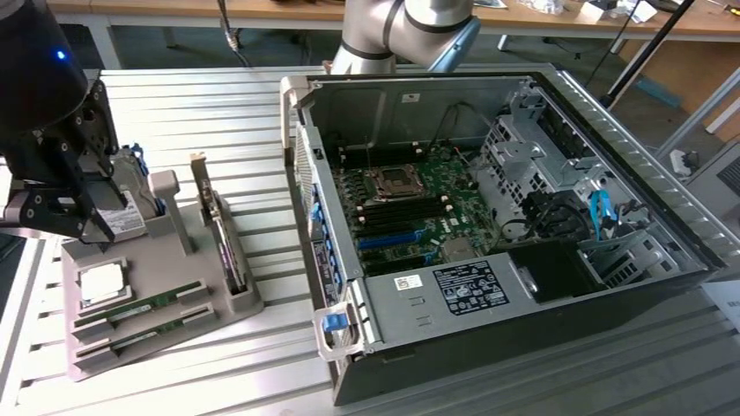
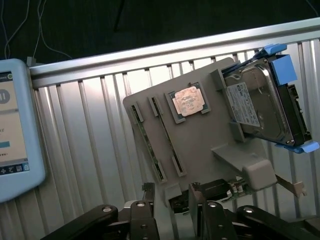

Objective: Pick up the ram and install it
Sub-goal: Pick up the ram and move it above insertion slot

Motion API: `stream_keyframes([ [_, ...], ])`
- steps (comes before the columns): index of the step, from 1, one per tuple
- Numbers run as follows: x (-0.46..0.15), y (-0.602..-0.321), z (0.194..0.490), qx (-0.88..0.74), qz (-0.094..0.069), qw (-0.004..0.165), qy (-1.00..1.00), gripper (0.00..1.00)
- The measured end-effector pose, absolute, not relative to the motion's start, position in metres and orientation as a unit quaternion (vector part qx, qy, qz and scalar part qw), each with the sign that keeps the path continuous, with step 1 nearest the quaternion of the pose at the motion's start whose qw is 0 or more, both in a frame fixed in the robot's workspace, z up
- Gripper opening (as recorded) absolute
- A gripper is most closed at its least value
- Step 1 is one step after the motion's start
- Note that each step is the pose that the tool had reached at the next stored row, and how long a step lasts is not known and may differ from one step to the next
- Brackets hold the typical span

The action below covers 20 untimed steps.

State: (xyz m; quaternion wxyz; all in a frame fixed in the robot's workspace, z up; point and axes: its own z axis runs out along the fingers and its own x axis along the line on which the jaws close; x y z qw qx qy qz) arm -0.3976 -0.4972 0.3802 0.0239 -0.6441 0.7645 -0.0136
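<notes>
Black two-fingered pincer point(image 2: 175, 221) hovers, jaws spread and empty, over the grey moulded parts tray point(image 2: 200, 142), the long thin green ram stick point(image 2: 148, 145) lying untouched in its slot, so pick-up seems not yet begun, needing jaws squared across that thin edge; jaw ends cut off, green motherboard point(image 1: 405, 208) slots indistinct.

Robotics lab: open computer case point(image 1: 405, 100) on slatted metal bench point(image 1: 197, 113), wooden worktables point(image 1: 151, 9) behind.
</notes>
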Motion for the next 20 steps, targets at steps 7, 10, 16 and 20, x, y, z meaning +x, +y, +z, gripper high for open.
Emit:
stream_keyframes([
  [7, -0.398, -0.498, 0.368, -0.651, -0.013, 0.024, 0.759, 0.4],
  [10, -0.398, -0.498, 0.363, -0.655, -0.013, 0.024, 0.755, 0.4],
  [16, -0.398, -0.498, 0.355, -0.668, -0.013, 0.024, 0.744, 0.4],
  [20, -0.398, -0.498, 0.349, -0.677, -0.013, 0.024, 0.735, 0.4],
])
